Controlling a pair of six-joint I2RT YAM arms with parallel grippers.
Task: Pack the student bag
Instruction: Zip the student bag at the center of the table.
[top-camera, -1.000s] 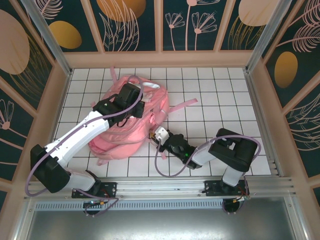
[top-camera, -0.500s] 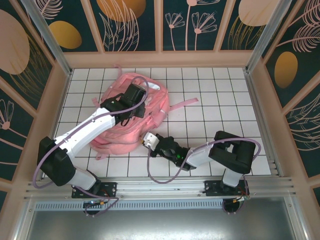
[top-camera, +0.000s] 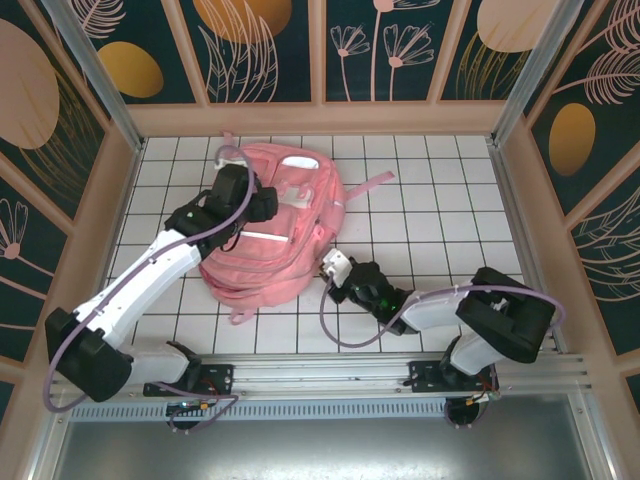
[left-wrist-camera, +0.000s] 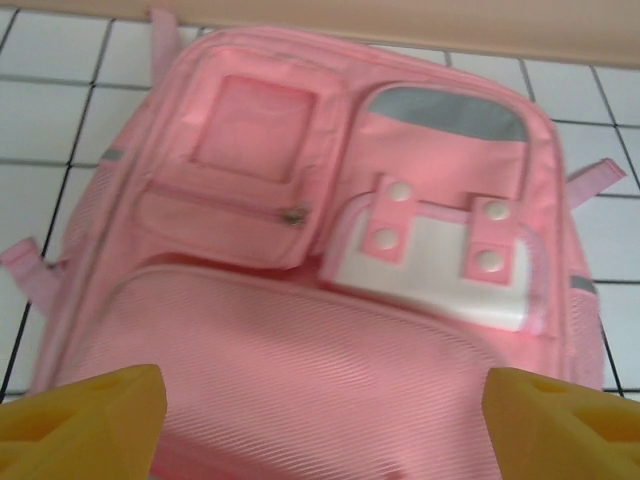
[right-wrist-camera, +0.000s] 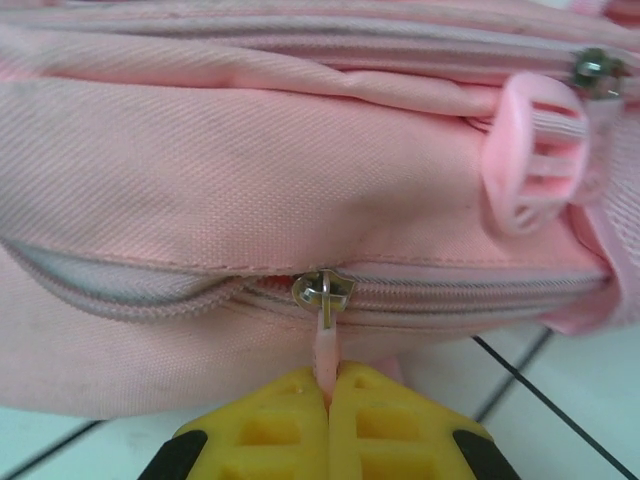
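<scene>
The right gripper (right-wrist-camera: 328, 388) is clenching its yellow fingers (right-wrist-camera: 260, 425) flat together on the thin pink pull tab (right-wrist-camera: 326, 345) of a zip. Just above the jaws, the tab is hanging from a metal slider (right-wrist-camera: 322, 288) on the side of the student bag (right-wrist-camera: 250, 170). To the left of the slider the zip is gaping, and to its right the teeth are lying closed. Further up and to the right, a pink plastic buckle (right-wrist-camera: 530, 150) is sitting on a strap.

The left gripper (left-wrist-camera: 320, 430) is hovering released, its fingertips (left-wrist-camera: 85, 420) standing wide apart with nothing between them. The bag's ribbed front panel is lying beneath the jaws. Beyond it are a white snap-flap pocket (left-wrist-camera: 430, 265) and a grey reflective stripe (left-wrist-camera: 445, 112).

From above, the bag is lying flat on the white tiled table (top-camera: 440, 200), between the two grippers.
</scene>
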